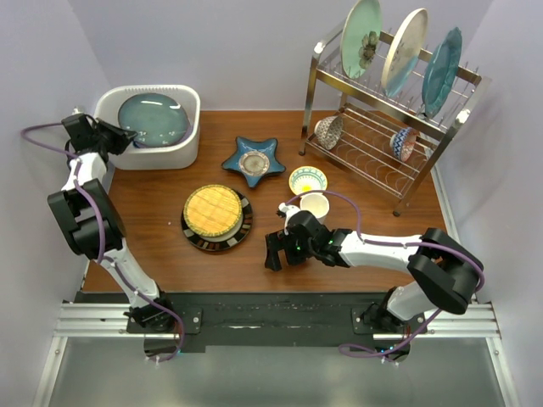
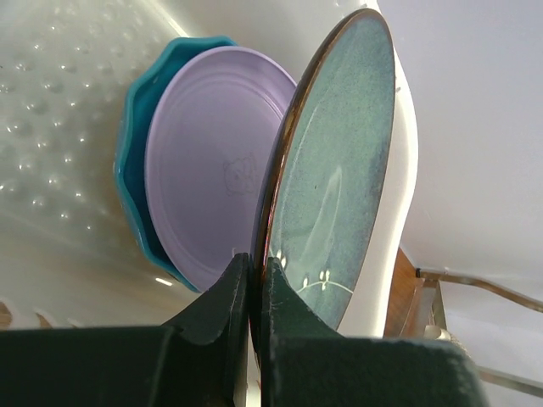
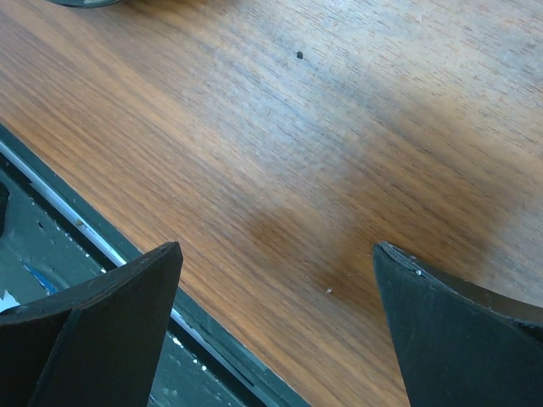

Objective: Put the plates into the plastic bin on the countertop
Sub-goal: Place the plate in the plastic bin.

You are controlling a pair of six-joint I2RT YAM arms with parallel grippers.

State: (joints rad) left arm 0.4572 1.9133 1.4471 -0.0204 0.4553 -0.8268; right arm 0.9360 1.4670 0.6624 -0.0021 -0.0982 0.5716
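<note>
left claw [image 2: 254, 280] pinched on teal plate [image 2: 335, 170] rim: to be released now, still tilted over lilac plate [image 2: 212, 170]; right claw [image 3: 276, 254] wide open, empty.

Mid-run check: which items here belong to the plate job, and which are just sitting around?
On the job: plastic bin; dark teal plate clamped in the jaws of the left gripper; lilac plate and blue scalloped plate in the bin; star plate; yellow woven plate; racked green floral plate, cream plate, turquoise plate.
Lying about: patterned bowl, white mug, left racked bowl, right racked bowl, wire rack.
</note>
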